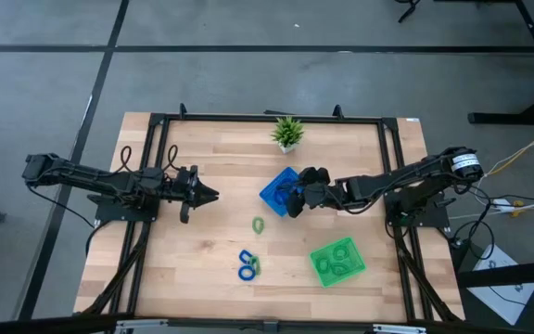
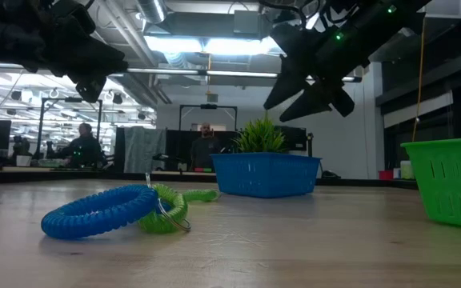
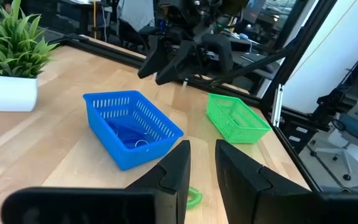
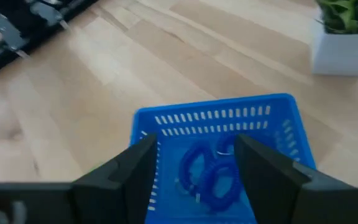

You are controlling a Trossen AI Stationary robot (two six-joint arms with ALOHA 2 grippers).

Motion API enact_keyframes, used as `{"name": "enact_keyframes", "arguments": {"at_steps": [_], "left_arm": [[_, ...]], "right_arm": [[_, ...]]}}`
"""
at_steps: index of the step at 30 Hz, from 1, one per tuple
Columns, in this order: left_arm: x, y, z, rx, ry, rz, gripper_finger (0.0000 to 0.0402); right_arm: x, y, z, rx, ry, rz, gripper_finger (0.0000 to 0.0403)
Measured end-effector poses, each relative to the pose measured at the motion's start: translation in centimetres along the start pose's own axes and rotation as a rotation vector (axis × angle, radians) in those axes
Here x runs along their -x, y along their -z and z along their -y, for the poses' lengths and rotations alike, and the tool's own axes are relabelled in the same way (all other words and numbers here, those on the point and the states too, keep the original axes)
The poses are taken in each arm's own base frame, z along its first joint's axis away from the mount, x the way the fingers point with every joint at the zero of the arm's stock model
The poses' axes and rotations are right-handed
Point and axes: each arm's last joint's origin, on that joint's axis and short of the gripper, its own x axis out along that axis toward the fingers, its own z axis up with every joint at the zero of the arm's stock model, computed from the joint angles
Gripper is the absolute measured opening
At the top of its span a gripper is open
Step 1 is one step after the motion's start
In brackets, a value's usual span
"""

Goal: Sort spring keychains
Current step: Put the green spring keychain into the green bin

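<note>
Item 1, nearest the low camera: 2 blue spring keychains (image 2: 98, 212) lying on the desk (image 2: 310, 240), touching 1 green spring keychain (image 2: 165, 212) just behind them. In the high view the same group sits near the desk's front edge, between the 2 arms.

Item 2: 1 further green keychain (image 1: 259, 224), alone on the desk, near the blue tray (image 1: 276, 190) and apart from the group.

Item 3: blue tray, already holding blue keychains (image 4: 210, 174), seen through the right wrist camera. Green tray (image 1: 337, 262), holding green coils, well apart toward the right front.

Item 4: right claw (image 1: 296, 198), hanging directly above the blue tray. Fingers spread to a moderate gap; nothing between them, nothing touched. Judged: a blue piece is delivered and the claw is free for the next pick.

Item 5: left claw (image 1: 209, 195), raised over the desk's left middle, pointing toward the trays. Fingers narrowly parted, empty, touching nothing.

Handling note: 4 keychains appear to remain loose. For the touching group, the claw should come down on a blue coil at the side away from the green one, so the green is not dragged along; lift straight and check the coils have separated before crossing to the tray. The lone green piece is the simpler pick.

Item 6: potted plant (image 1: 287, 132), at the back, not involved.
</note>
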Motion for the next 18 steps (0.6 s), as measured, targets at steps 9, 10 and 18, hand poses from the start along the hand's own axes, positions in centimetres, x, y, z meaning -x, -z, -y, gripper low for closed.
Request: {"name": "enact_keyframes", "arguments": {"at_steps": [9,10,18], "left_arm": [[0.0,-0.3,0.1,0.005,0.020,0.028,0.0068],[0.0,-0.3,0.2,0.005,0.033,0.030,0.0067],[-0.3,0.1,1.1,-0.001,0.122,-0.004,0.0072]], "right_arm": [[0.7,-0.2,-1.7,0.023,-0.126,0.061,0.0215],[0.8,-0.2,-1.8,0.030,-0.136,0.066,0.0215],[1.5,0.5,-2.7,0.066,-0.175,0.064,0.0215]]}}
